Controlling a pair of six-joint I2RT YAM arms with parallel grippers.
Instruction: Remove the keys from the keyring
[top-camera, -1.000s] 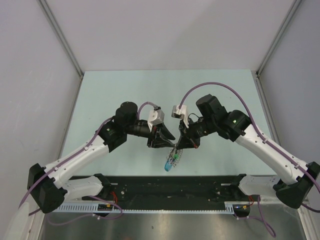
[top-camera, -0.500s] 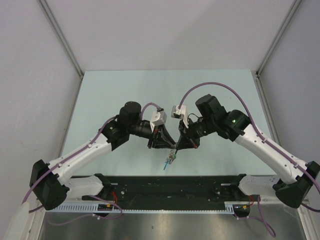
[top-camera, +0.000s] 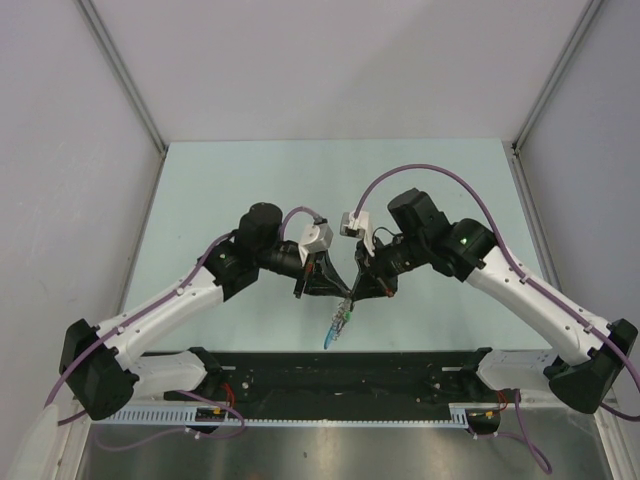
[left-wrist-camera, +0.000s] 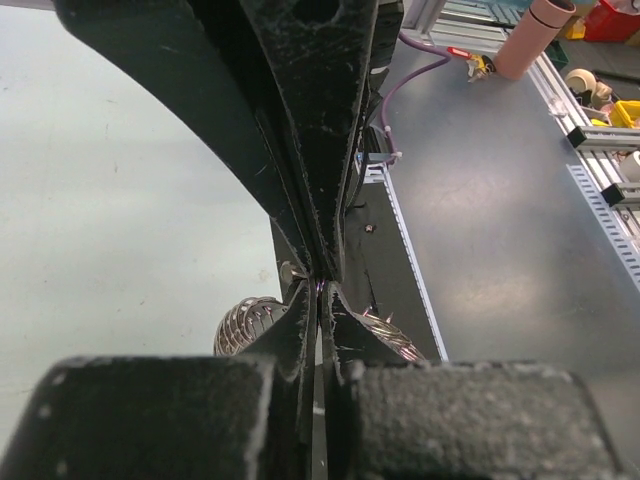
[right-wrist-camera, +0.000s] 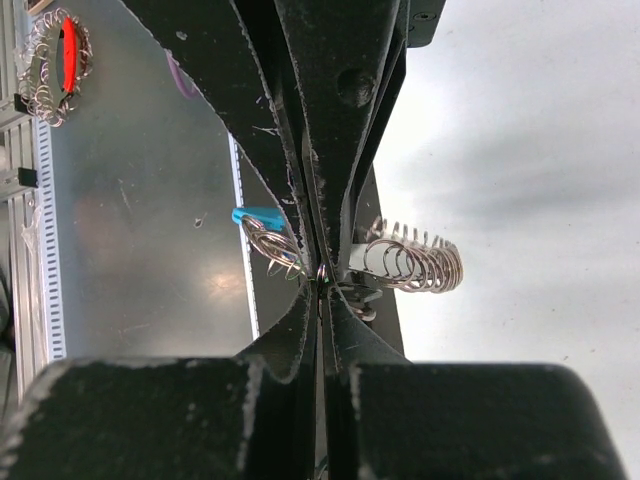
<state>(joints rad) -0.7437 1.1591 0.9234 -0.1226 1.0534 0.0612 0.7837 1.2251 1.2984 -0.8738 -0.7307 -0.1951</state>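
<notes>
**Left pincer** (top-camera: 333, 290): black, two-fingered, clenched with no gap showing. It stands tip to tip against the right pincer (top-camera: 356, 291). A silvery glint sits at its tips; whether anything is truly nipped there I cannot tell.

**Right pincer:** likewise clenched, grasping the thin silvery metal keyring (right-wrist-camera: 322, 272).

**Small bunch of flat silvery keys** (top-camera: 340, 317): just beyond the two meeting tips, toward the arm bases.

**Bright blue plastic piece** (top-camera: 329, 341): the end of the bunch farthest from the pincers.

**Coiled silvery wire loops** (right-wrist-camera: 410, 262): just beside the right pincer's tips, on either side.
</notes>
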